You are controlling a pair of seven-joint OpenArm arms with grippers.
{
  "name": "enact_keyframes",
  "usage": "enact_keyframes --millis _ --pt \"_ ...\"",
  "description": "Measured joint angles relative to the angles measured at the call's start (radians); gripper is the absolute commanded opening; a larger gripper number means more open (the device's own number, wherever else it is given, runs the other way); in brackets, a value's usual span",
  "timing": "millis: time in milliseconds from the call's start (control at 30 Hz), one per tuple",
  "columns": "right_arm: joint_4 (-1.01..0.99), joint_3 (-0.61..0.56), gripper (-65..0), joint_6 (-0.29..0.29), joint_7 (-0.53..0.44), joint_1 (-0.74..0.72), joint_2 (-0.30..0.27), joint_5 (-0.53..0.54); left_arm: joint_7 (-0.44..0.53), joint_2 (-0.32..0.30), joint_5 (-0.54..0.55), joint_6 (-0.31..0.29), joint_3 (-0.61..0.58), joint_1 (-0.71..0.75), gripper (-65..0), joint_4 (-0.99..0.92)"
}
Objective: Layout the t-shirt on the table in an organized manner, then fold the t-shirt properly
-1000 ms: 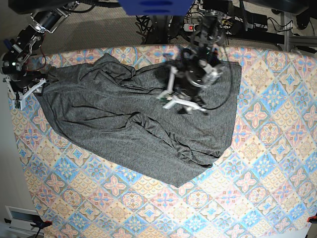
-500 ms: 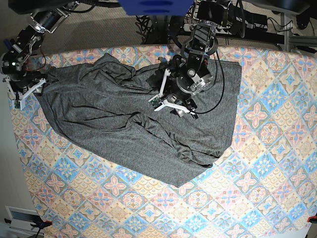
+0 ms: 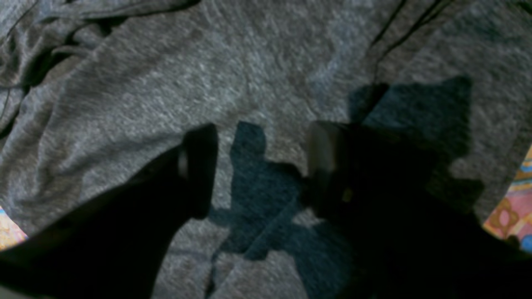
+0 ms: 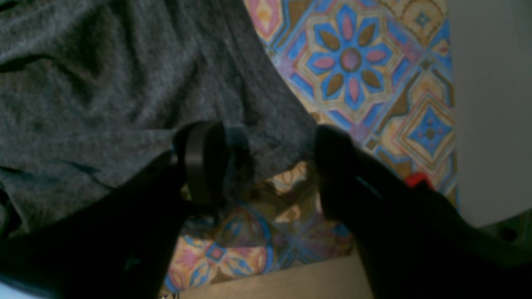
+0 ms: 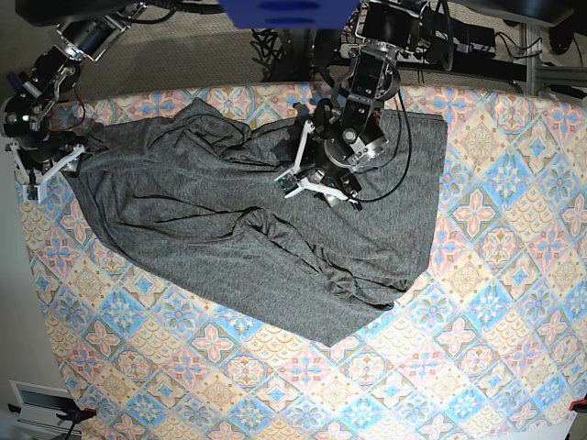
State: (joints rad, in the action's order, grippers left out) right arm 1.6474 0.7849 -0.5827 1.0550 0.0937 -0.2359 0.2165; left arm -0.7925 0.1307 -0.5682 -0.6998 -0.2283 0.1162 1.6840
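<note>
The dark grey t-shirt (image 5: 202, 211) lies wrinkled and skewed across the back-left half of the tile-print table (image 5: 477, 321), with a thick fold running through its middle. My left gripper (image 5: 316, 190) hovers over the shirt's centre. In the left wrist view it (image 3: 262, 166) is open, with only flat grey cloth (image 3: 249, 74) below it. My right gripper (image 5: 50, 174) sits at the shirt's left edge near the table's side. In the right wrist view it (image 4: 270, 166) stands open, and the shirt's hem (image 4: 274, 137) lies between its fingers without being pinched.
Cables and arm mounts (image 5: 440, 37) crowd the strip behind the table's far edge. The table's left edge (image 4: 291, 274) runs close under the right gripper, with a small red object (image 4: 415, 179) beside it. A white box (image 5: 37, 403) sits on the floor at the lower left.
My left arm has drawn back and to the left over the shirt, toward the table's far edge, with its jaws open. The right arm and the shirt have stayed put.
</note>
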Motion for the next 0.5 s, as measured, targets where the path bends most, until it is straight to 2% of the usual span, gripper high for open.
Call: enact_keyframes --millis 100,267,367,500 --pt "0.0 0.0 -32.1 0.0 0.0 0.0 0.0 0.0 0.003 -0.008 -0.008 0.012 -0.057 -0.004 -36.1 -0.024" --pt "0.0 0.0 -32.1 0.0 0.0 -0.002 0.0 0.0 0.042 0.0 0.008 0.018 -0.13 -0.031 -51.2 -0.115" --pt "0.0 0.0 -32.1 0.0 0.0 -0.002 0.0 0.0 0.05 0.009 0.022 0.014 -0.131 -0.044 -58.7 -0.139" --pt "0.0 0.0 -32.1 0.0 0.0 0.0 0.0 0.0 0.051 0.01 0.023 0.014 -0.131 -0.044 -59.4 -0.141"
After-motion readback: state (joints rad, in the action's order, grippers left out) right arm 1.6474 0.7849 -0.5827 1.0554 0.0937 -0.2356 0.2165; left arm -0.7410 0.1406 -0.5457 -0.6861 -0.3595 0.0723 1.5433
